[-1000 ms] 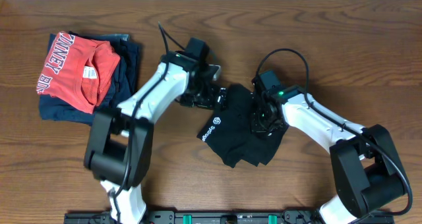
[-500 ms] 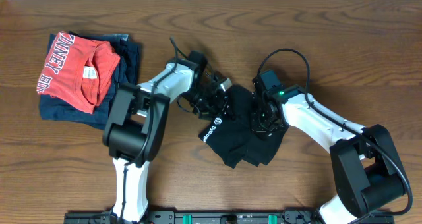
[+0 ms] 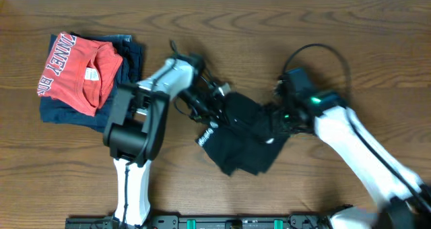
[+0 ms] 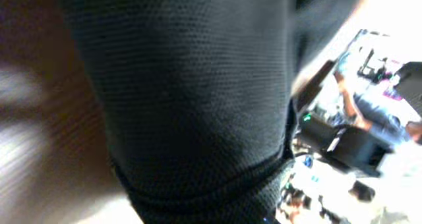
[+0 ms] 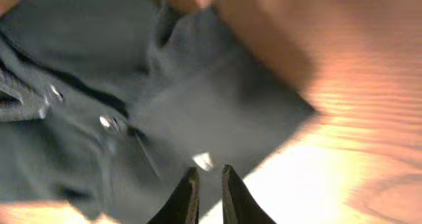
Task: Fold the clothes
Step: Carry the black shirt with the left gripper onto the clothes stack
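Careful here: the black shirt (image 3: 242, 138) lies bunched mid-worktop, logo (image 3: 207, 131) at its left edge. A tug could drag it into a worse heap. The left gripper (image 3: 217, 100) is buried in cloth, jaws hidden. The right gripper (image 5: 210, 174), jaws nearly pressed together, pins nothing.

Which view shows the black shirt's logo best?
Overhead: the logo sits at the edge of the black shirt, small but visible. Left wrist shows mostly close-up fabric; right wrist shows buttons and folds, no logo.
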{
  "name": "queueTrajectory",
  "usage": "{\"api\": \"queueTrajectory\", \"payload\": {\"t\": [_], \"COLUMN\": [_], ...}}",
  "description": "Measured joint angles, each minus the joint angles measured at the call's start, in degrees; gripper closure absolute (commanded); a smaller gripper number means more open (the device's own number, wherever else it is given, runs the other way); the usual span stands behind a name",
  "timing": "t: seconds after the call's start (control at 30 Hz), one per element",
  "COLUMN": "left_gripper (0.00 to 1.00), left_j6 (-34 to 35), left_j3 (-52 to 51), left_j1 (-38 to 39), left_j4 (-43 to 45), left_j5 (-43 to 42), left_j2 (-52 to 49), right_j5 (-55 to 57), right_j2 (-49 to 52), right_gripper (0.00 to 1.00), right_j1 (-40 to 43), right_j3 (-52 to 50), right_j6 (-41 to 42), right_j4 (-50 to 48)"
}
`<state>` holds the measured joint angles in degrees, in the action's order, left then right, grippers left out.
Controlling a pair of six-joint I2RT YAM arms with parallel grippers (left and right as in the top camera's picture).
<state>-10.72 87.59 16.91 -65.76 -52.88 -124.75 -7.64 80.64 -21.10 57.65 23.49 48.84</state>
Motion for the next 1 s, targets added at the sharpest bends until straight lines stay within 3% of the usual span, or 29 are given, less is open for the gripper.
{"api": "queueTrajectory", "payload": {"t": [0.13, 0.3, 0.5, 0.53, 0.6, 0.67, 0.73, 1.0], "left_gripper": [0.94, 0.94, 0.94, 0.83, 0.33, 0.06, 0.01, 0.02], "left_j6": [-1.8, -2.9, -2.9, -2.9, -3.1, -3.0, -3.0, 0.8], "left_j3": [10.1, 22.1, 26.1, 26.1, 26.1, 26.1, 26.1, 25.6], "left_j1": [-7.8, -22.1, -40.1, -43.0, -48.0, -51.6, -55.0, -63.7], "left_j4": [-4.5, -4.3, -3.7, -3.4, -2.7, -2.6, -2.6, -3.8], "left_j5": [1.8, 4.5, 5.9, 6.3, 7.1, 7.4, 7.6, 8.4], "left_j2": [5.1, 13.1, 15.1, 14.7, 13.4, 12.0, 10.2, 6.1], "right_j5": [0.4, 0.4, 0.4, 0.4, 0.4, 0.4, 0.5, 0.6], "right_j2": [-7.6, -9.8, -9.0, -8.8, -8.5, -8.3, -8.3, -8.3], "right_gripper": [0.85, 0.84, 0.84, 0.84, 0.84, 0.84, 0.84, 0.83], "right_j1": [1.0, 0.9, 0.9, 0.9, 0.9, 0.9, 0.9, 0.9], "right_j3": [0.0, 0.0, 0.0, 0.0, 0.0, 0.0, 0.0, 0.0], "right_j6": [0.0, 0.0, 0.0, 0.0, 0.0, 0.0, 0.0, 0.0], "right_j4": [0.3, 0.5, 0.7, 0.7, 0.7, 0.6, 0.7, 1.2]}}
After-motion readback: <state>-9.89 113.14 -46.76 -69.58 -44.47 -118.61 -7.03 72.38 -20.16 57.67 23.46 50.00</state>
